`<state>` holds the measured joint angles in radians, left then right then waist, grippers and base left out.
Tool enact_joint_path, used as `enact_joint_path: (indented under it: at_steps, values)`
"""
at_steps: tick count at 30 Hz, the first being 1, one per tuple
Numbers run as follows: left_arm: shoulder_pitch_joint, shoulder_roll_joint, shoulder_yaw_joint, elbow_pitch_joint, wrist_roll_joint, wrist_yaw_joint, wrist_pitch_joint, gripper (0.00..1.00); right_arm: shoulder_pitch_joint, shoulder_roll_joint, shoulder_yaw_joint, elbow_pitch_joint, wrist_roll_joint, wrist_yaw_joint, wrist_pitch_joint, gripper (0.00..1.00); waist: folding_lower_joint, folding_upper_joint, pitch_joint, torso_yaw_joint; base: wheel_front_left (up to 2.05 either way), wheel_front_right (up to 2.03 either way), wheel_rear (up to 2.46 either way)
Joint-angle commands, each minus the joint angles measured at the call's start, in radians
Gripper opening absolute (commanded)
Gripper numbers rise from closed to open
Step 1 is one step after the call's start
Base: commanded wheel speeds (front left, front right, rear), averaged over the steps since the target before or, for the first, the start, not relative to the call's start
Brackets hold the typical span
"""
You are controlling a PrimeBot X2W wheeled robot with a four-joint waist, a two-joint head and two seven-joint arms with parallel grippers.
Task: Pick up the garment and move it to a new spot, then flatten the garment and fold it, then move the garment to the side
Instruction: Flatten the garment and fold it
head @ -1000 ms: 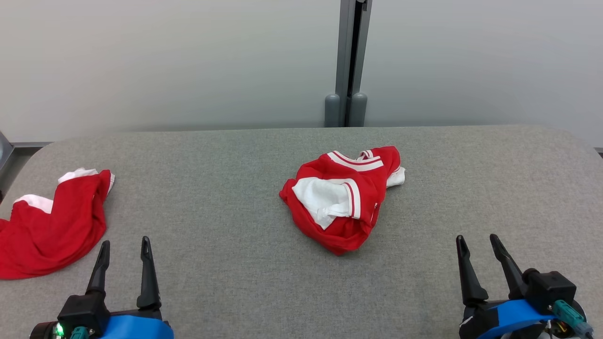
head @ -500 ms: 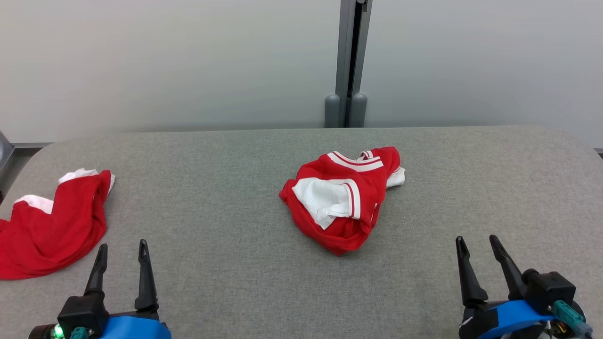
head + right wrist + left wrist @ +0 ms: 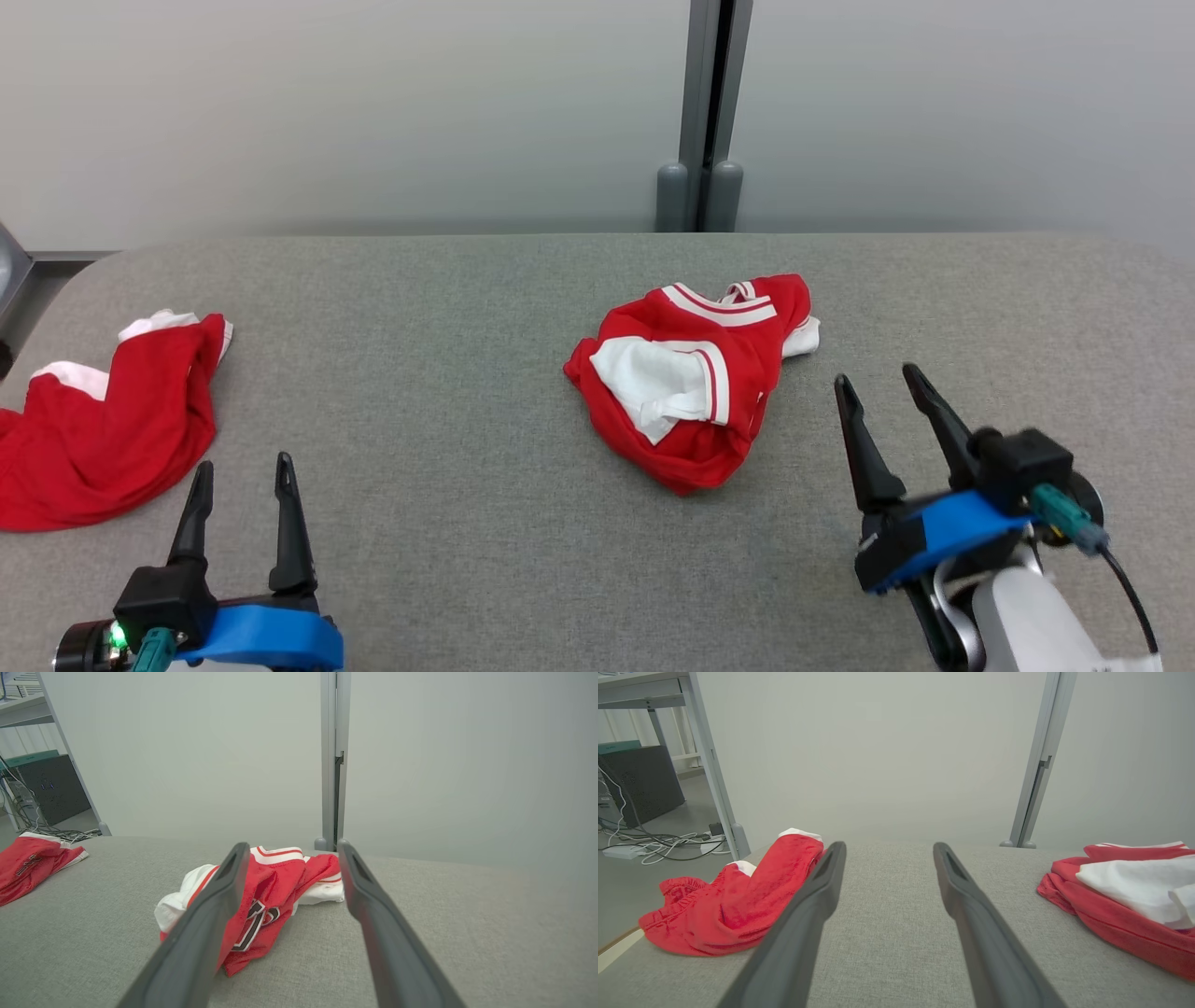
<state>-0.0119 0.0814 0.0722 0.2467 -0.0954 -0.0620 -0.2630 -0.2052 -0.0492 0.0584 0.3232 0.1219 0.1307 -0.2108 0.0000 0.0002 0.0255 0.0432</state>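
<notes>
The garment (image 3: 695, 378) is a crumpled red and white jersey lying mid-table. In the right wrist view the garment (image 3: 275, 891) shows dark lettering, just beyond my finger ends. My right gripper (image 3: 876, 375) stands open and empty, to the right of the garment and a little nearer to me, apart from it. The same open right gripper (image 3: 293, 844) frames the cloth between its fingers. My left gripper (image 3: 243, 464) is open and empty near the table's front left. Past the open left gripper (image 3: 889, 845), the garment (image 3: 1125, 900) lies off to the right.
A second red garment (image 3: 103, 429) with white trim lies at the table's left edge, also seen as a red garment (image 3: 738, 900) and a red garment (image 3: 28, 863). The grey fabric table (image 3: 467, 308) meets a pale wall with a grey post (image 3: 707, 112) behind.
My right gripper has moved forward and left, closer to the garment's right side. The head camera has shifted slightly. The left gripper has hardly moved; both stay open.
</notes>
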Motion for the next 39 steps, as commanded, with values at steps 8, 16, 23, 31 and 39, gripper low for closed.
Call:
enact_joint_path:
  at_steps: [8,16,23,31,39]
  values:
    - [-0.071,-0.014,-0.013,0.001,-0.007,-0.002,-0.003,1.00,-0.295,-0.040,0.104,0.133,-0.012,0.000,0.109,1.00,0.0000,-0.0002,0.075,0.048,0.00,0.00,0.00]
    - [-0.119,-0.025,-0.034,-0.004,-0.014,0.007,-0.003,1.00,-0.481,-0.038,0.160,0.394,-0.027,0.000,0.257,1.00,0.0000,-0.0002,0.142,0.092,0.00,0.00,0.00]
    - [-0.142,-0.029,-0.038,0.001,-0.018,0.012,-0.003,1.00,-0.534,-0.028,0.203,0.591,0.012,0.000,0.333,1.00,0.0000,-0.0002,0.165,0.100,0.00,0.00,0.00]
    - [-0.153,-0.030,-0.050,0.022,-0.017,0.009,-0.003,1.00,-0.524,-0.011,0.279,0.686,0.103,0.000,0.304,0.00,0.0000,-0.0002,0.161,0.080,0.00,0.00,0.00]
    - [-0.117,-0.031,-0.035,0.022,-0.015,0.004,-0.003,1.00,-0.460,-0.079,0.225,0.659,0.154,0.000,0.009,0.00,0.0000,-0.0002,0.106,0.033,0.00,0.00,0.00]
